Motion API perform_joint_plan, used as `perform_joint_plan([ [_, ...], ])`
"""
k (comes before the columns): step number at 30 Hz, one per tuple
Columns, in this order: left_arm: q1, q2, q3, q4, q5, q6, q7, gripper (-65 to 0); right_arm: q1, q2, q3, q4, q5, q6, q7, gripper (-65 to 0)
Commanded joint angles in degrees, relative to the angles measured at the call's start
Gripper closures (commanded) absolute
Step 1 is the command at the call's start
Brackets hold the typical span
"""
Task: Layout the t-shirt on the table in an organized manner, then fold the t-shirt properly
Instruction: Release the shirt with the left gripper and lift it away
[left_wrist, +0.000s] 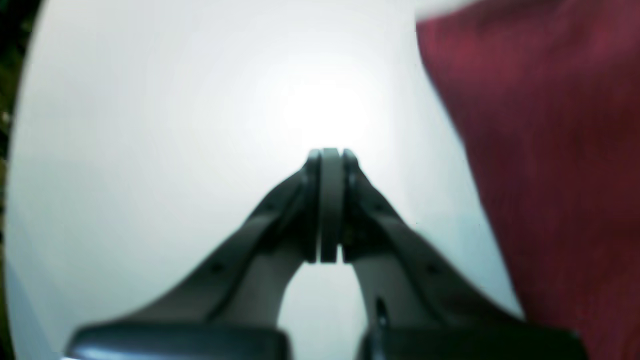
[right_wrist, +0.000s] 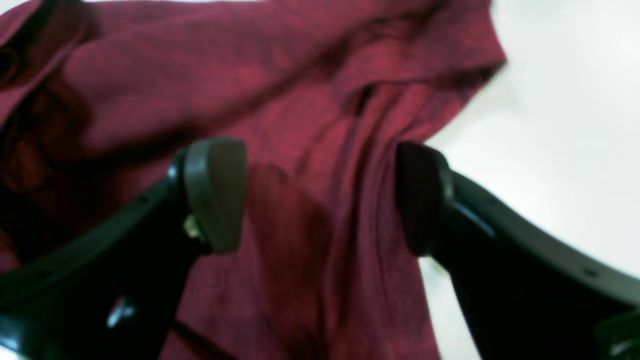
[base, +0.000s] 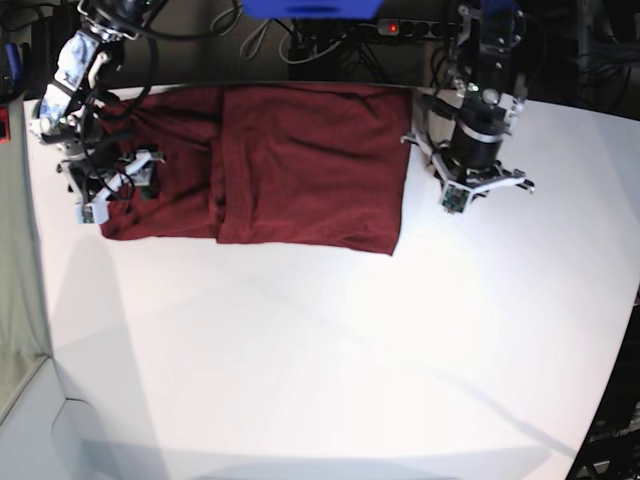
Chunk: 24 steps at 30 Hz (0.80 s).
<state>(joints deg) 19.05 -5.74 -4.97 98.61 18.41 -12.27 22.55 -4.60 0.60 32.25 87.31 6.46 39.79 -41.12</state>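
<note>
T-shirt (base: 300, 165) lay spread on the table (base: 330, 360), one side folded over; further folds remained; right gripper (right_wrist: 320, 197) gaped above cloth; left gripper (left_wrist: 330, 205) closed, empty.

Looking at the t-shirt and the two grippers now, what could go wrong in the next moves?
1. The right gripper is open over bunched folds of the t-shirt; closing here may pinch several layers and spoil the layout.
2. The left gripper is shut over bare table beside the shirt's edge; it would have to open and shift before it could grasp.
3. The shirt lies against the table's far edge, so a pull that way might drag it off.
</note>
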Motion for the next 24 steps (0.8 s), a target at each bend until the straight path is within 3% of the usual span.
perform_joint_plan([
  [1,-0.37,-0.02,-0.26,0.6,-0.08,0.18,-1.4,-0.1,0.07,0.15,-0.65,0.47,0.44,0.21,-1.03,-43.2],
  [8,-0.37,0.16,0.18,-1.86,-0.17,0.18,-1.4,-0.1,0.07,-0.56,-3.37,0.47,0.44,0.21,-1.21,-20.9],
  [16,-0.37,0.16,0.27,-1.86,-0.08,0.18,-1.4,-0.1,0.07,-0.65,-5.3,0.38,0.44,0.21,-1.29,-0.1],
  [20,-0.37,0.16,0.27,-1.86,-0.17,0.18,-1.4,-0.1,0.07,-0.65,-4.87,0.91,0.62,0.21,-0.77,0.0],
  [24,-0.19,0.24,0.36,-1.95,-0.35,0.18,-1.4,-0.1,-0.01,-0.21,-4.87,3.37,5.81,0.21,-0.85,0.0],
])
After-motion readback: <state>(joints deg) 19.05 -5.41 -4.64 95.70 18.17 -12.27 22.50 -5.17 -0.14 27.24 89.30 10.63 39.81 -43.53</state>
